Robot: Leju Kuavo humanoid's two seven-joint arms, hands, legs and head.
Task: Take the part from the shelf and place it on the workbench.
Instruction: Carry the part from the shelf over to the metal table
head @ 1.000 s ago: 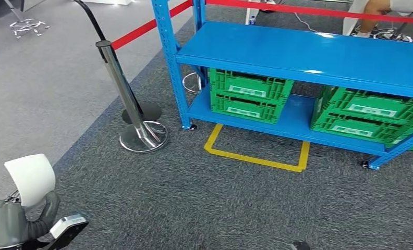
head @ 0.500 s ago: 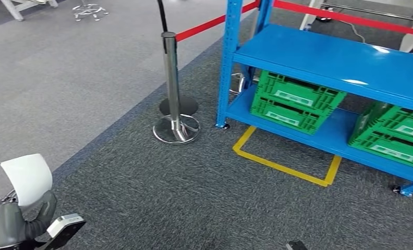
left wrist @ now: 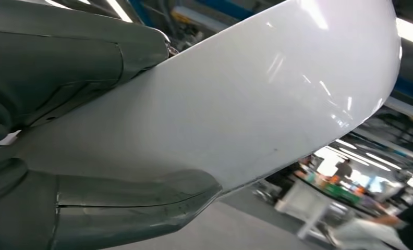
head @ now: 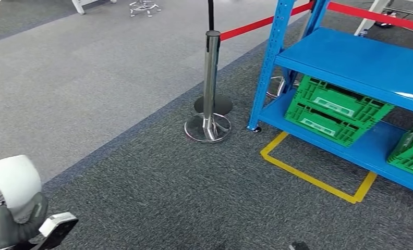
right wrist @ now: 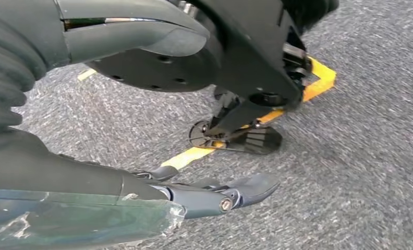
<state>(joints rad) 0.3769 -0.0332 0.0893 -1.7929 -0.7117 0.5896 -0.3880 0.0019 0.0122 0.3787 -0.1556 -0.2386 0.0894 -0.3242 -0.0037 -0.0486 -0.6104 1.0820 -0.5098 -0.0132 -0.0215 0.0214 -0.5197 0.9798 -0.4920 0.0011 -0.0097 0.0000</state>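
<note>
The part is a white curved shell [head: 14,182], glossy and smooth, and it also shows close up as the white part [left wrist: 235,104] in the left wrist view. My left hand [head: 11,226] grips it at the bottom left corner of the head view, thumb and fingers wrapped around its lower end. The blue shelf [head: 371,62] stands at the upper right. My right hand [right wrist: 142,172] hangs beside my body over the carpet, fingers apart and nothing in them.
Green crates [head: 335,107] sit on the shelf's lower level. A chrome stanchion [head: 209,88] with a red belt [head: 251,26] stands left of the shelf. A yellow tape square [head: 319,172] marks the dark carpet. Lighter grey floor stretches to the left.
The whole picture has shifted: my view has turned left, so shelf and stanchion slid rightward. The part stays in my left hand, now further left in the frame.
</note>
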